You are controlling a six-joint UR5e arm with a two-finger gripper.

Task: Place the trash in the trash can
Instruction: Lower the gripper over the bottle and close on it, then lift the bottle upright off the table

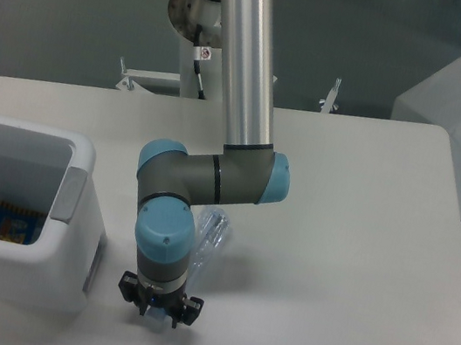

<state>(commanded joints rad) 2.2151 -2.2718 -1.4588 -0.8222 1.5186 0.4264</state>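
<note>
One crushed clear plastic bottle [210, 233] is seen lying on the white worktop [351, 246], just right of the trash can [19, 217], with most of its body hidden behind the arm's wrist [165, 237]. The gripper [159, 306] is held low over the bottle's near end, where a bluish patch, likely the cap, is glimpsed between the jaws. The jaws are still well open and closing around that end, though whether they grip it firmly cannot be told from this view. The trash can, a white boxy bin with a grey handle plate [70, 194] on its right side, is set at the worktop's left edge. A blue and yellow packet [13, 223] is seen lying inside it.
</note>
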